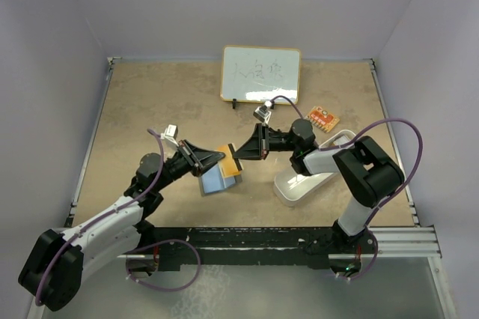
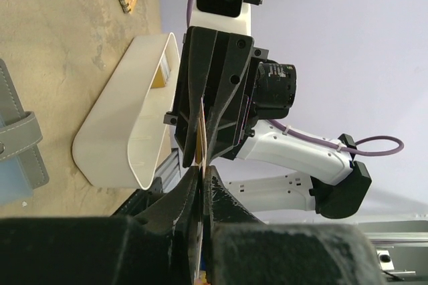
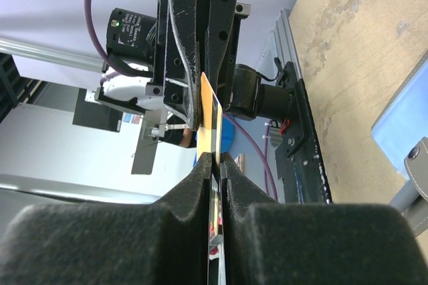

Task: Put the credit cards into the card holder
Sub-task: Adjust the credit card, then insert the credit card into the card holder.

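The orange-gold credit card (image 1: 230, 162) hangs in the air at mid-table, held edge-on from both sides. My left gripper (image 1: 210, 162) is shut on its left edge, and my right gripper (image 1: 245, 152) is shut on its right edge. The card's thin edge shows between the fingertips in the left wrist view (image 2: 199, 134) and in the right wrist view (image 3: 211, 108). Below it the grey card holder (image 1: 213, 182) lies open on the table, strap and snap showing (image 2: 20, 139) (image 3: 416, 168). Light blue shows within its border; I cannot tell if it is a card tucked in or the holder's own inside.
A white oblong tray (image 1: 329, 148) sits under the right arm, also in the left wrist view (image 2: 127, 131), with something yellow inside. A small orange spiral notebook (image 1: 323, 117) and a whiteboard (image 1: 260, 73) stand at the back. A metal rail (image 1: 299, 237) runs along the near edge.
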`<state>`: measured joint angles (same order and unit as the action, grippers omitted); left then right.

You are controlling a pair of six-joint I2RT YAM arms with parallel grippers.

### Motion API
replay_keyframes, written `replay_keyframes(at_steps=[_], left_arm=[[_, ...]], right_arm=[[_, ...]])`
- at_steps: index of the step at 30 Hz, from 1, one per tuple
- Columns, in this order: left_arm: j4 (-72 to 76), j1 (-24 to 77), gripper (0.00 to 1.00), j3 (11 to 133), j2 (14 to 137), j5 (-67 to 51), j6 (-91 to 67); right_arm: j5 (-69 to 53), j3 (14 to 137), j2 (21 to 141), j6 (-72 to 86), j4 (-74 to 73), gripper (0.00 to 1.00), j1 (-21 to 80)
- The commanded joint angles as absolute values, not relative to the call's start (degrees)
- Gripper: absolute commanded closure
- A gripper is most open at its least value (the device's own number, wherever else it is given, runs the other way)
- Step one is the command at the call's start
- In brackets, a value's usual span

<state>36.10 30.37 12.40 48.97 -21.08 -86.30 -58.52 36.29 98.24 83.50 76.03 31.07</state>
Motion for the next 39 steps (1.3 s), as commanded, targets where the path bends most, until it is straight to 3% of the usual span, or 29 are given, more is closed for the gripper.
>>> replay_keyframes(at_steps=[1,11,18,26,39], left_arm=[[41.8,30.2,1.00,13.5,47.8,-22.6,-85.9],[14.5,30.2,1.00,19.0,42.5,-14.5,-70.7],[-12.1,30.1,1.00,25.5,43.0,0.7,-62.5],[-16.9,29.7,1.00,27.4,52.6,3.2,-58.6],[-22.1,28.9,1.00,29.6,59.8,3.8,-54.7]], right_arm=[[-59.7,35.0,98.2,83.0,77.9,0.93,29.4],[-59.1,33.9,96.8,80.5,74.7,1.00,28.6],[-53.6,35.4,93.0,69.5,57.2,1.00,29.0],[-38.8,46.1,89.2,45.7,17.4,1.00,33.9],[-33.6,53.7,98.9,44.7,11.3,1.00,38.7]])
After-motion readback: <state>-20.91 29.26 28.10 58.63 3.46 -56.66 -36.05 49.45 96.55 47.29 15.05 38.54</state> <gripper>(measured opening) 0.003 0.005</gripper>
